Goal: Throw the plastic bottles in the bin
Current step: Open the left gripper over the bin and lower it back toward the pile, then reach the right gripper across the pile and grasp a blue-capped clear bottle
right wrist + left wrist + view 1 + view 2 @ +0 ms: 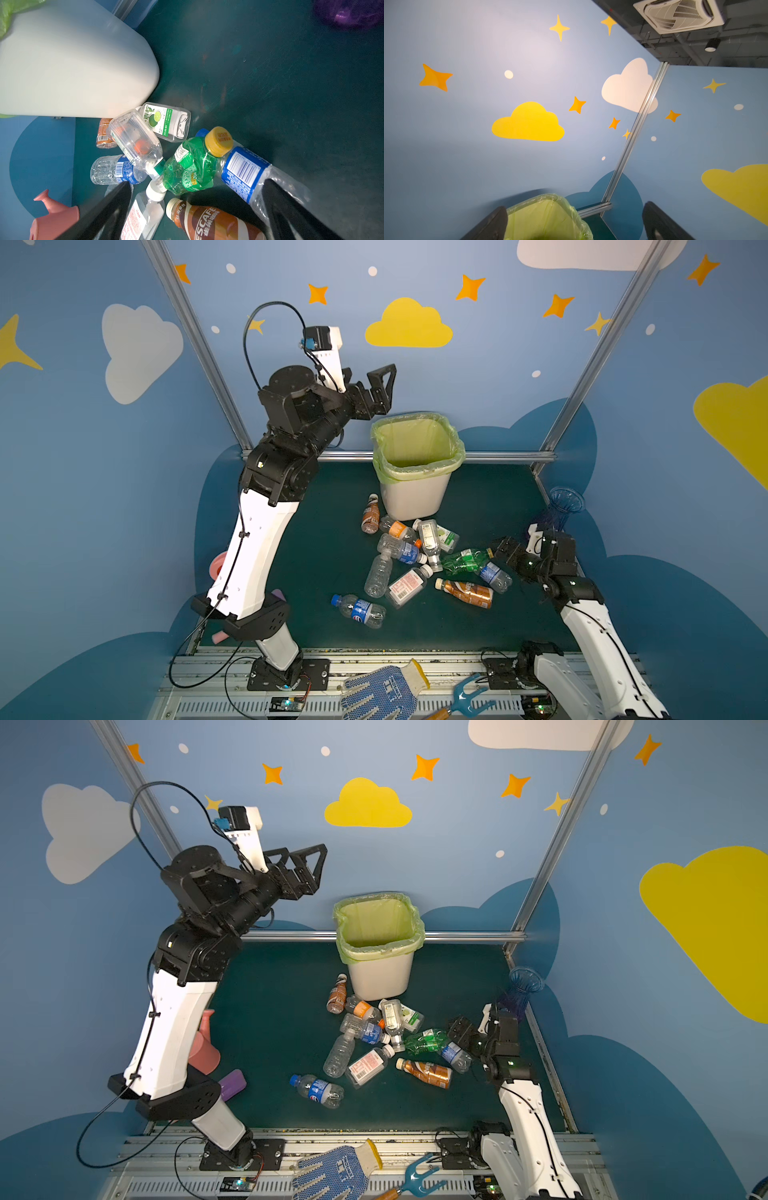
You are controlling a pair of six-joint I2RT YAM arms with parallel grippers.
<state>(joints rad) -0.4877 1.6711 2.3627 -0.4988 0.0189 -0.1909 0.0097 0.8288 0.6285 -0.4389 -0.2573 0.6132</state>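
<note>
Several plastic bottles (415,556) lie in a heap on the dark green table in front of the bin (415,497), which is white with a yellow-green bag over its rim. My left gripper (388,389) hangs high, just left of the bin's rim, open and empty; the left wrist view shows the bin (546,216) between its fingers. My right gripper (498,549) is low at the heap's right side, open. In the right wrist view it spans a brown coffee bottle (212,222), with a green bottle (191,166) and a blue-labelled clear bottle (245,170) just ahead.
A pink watering can (203,1048) and a purple object (232,1083) sit behind the left arm. A blue-purple vase (565,502) stands at the table's right edge, behind my right arm. A dotted glove (382,693) and a blue garden fork (469,697) lie on the front rail.
</note>
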